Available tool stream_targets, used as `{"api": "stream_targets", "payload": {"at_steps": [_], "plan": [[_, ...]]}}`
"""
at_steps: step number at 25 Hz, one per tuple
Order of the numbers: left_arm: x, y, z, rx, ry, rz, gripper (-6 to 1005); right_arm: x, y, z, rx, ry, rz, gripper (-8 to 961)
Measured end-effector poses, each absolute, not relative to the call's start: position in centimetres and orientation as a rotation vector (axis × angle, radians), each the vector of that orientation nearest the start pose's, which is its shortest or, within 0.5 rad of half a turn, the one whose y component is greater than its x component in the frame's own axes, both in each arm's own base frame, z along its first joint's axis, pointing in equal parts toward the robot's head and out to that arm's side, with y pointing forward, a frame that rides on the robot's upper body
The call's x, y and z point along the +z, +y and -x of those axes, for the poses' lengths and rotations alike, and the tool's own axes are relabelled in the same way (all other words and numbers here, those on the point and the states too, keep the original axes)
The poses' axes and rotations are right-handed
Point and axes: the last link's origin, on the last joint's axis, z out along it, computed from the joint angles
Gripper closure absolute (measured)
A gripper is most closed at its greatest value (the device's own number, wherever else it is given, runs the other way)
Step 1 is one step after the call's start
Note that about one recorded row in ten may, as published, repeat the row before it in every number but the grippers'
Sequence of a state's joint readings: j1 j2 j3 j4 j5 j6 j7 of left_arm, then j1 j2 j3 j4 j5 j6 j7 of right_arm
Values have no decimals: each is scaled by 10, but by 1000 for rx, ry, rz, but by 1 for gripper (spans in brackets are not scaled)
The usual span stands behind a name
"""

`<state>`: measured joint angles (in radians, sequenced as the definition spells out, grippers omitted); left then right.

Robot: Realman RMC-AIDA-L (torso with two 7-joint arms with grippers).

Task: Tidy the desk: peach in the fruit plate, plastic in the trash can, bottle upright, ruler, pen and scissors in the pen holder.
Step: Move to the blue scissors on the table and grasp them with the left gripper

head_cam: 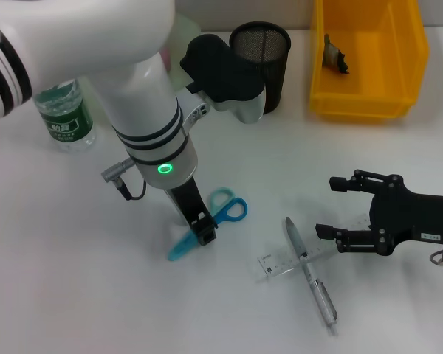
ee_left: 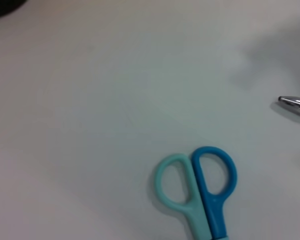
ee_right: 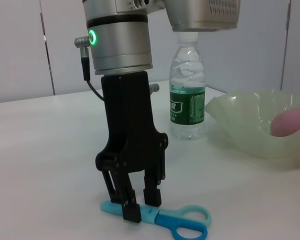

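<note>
In the head view the left gripper [head_cam: 204,234] stands straight down at lower centre of the frame, its fingers straddling the blades of the blue scissors [head_cam: 210,221] with the tips at the desk. The right wrist view shows the fingers narrowed around the blades; whether they already pinch them I cannot tell for sure, though the scissors lie flat on the desk.

Judged done: the water bottle [head_cam: 65,116] stands upright at left of the frame, the peach [ee_right: 291,122] sits in the pale green fruit plate [ee_right: 240,125], and a crumpled piece of plastic [head_cam: 335,54] lies in the yellow bin [head_cam: 369,96] at upper right.

Left to do, as far as I can judge: the mesh pen holder [head_cam: 261,55] at top centre looks to hold none of the three items. The clear ruler [head_cam: 299,259] and the silver pen [head_cam: 308,269] lie crossed at lower right of centre. The right gripper [head_cam: 332,207] hovers just beside them, fingers spread wide and holding nothing.
</note>
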<state>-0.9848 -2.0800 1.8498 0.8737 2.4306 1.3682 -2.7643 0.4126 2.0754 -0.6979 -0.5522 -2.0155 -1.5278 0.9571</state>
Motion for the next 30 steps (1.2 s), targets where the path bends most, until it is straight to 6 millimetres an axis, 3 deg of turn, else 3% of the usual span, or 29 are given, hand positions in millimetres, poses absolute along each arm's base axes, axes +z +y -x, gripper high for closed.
{"api": "stream_targets", "payload": {"at_steps": [13, 30], "plan": [[-105, 356, 135, 929, -703, 2693, 676, -20, 286, -307, 576, 318, 2735, 127], [-106, 356, 134, 914, -700, 2695, 671, -22, 286, -308, 572, 328, 2734, 128]]}}
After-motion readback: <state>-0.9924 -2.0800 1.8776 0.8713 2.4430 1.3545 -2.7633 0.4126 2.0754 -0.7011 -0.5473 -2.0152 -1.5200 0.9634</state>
